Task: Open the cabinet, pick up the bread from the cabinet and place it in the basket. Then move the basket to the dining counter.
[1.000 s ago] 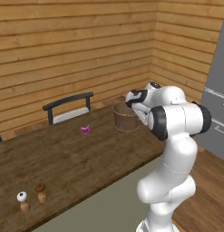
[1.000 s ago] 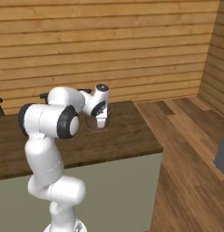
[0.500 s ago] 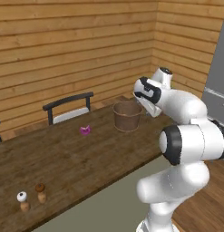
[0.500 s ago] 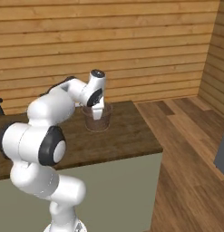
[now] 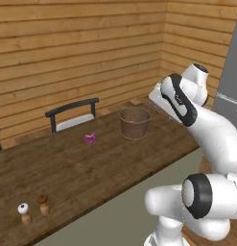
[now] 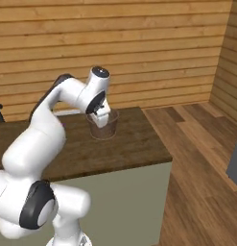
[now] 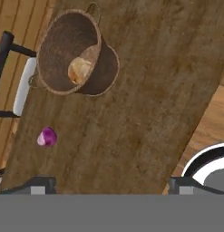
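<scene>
Gripper (image 7: 111, 183): in the hand view the two dark finger tips (image 7: 40, 185) sit at opposite sides of the bottom edge, far apart, nothing between them. Jaws spread wide, empty.

Hand is raised above the dining counter (image 7: 145, 90), camera looking down on the plank top. Gripper is clear of the basket (image 7: 75, 53), well apart from it, no contact.

Basket stands upright on the counter. In the hand view it sits toward the upper left, and its open mouth shows the bread (image 7: 79, 70) inside, a pale tan lump lying on the bottom, against the inner wall. Thin handle loops show at the rim.

Left base view: basket (image 5: 135, 122) is on the dark-brown counter (image 5: 91, 168) near its far right end, close to the far edge. The arm's white wrist section is up and to the right of it, not touching. Right base view: basket (image 6: 102, 126) is partly hidden behind the wrist; counter (image 6: 115, 149) on its pale base runs to the left.

Other items on the counter: a small purple object (image 5: 90, 138) left of the basket, apart from it; it also appears in the hand view (image 7: 46, 136). Two small shakers (image 5: 33, 208), one white-topped and one brown-topped, stand side by side near the near left edge, far from the basket.

A black-framed chair (image 5: 73, 114) sits behind the counter's far side, against the wood-plank wall (image 5: 77, 53).
</scene>
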